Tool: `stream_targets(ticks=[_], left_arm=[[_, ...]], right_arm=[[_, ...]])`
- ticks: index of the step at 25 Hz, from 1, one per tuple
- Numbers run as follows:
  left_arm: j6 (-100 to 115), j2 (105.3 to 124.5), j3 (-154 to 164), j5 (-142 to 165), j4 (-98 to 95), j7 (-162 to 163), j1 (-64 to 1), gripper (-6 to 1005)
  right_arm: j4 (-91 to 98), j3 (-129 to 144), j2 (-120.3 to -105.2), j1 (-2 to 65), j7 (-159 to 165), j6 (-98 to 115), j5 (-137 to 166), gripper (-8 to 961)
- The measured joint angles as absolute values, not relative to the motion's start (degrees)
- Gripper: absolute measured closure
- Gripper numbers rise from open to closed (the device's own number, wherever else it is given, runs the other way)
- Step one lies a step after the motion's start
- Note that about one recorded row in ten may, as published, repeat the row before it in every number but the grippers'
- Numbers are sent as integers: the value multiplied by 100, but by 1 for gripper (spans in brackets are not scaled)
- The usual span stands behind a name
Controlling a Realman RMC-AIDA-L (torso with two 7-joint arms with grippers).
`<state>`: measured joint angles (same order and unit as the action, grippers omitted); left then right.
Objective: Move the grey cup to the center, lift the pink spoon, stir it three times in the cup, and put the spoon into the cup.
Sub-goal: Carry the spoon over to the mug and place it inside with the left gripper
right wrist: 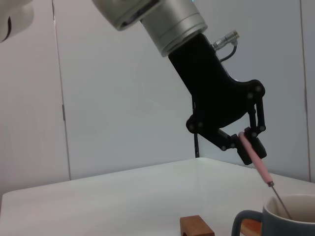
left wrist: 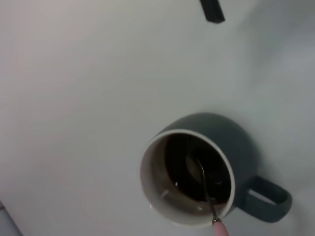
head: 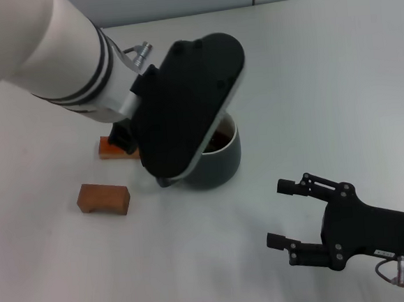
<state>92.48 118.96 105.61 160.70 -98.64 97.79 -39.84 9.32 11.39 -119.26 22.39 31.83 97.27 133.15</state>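
Grey cup [head: 220, 160]: upright on white desk [head: 322, 78], holding dark liquid, loop handle [left wrist: 268, 199] on one side. Pink spoon [right wrist: 256, 156]: tilted, metal bowl dipped in the cup's liquid, neck against the rim, pink handle rising out. Left pincer [right wrist: 243, 142]: above and to one side of the cup, clamped on the spoon handle. Right pincer [head: 285, 213]: near the cup, low over the desk, fingers apart, empty. Two orange-brown blocks [head: 105, 198]: beside the cup, opposite the right pincer.

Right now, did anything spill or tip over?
No, nothing stands out. The grey cup stands upright with its dark drink inside and no splashes beside it. The left gripper holds the pink spoon slanting into the cup. The right gripper waits open nearby.
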Motion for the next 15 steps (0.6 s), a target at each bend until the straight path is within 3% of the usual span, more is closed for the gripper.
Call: stream_targets(ticks=[15], left_arm=[[8677,11897,10343,15769,-9945,10048,-3694,819]], right_arm=[[932,1195,-11927,2258,3226,9729,13318,120]])
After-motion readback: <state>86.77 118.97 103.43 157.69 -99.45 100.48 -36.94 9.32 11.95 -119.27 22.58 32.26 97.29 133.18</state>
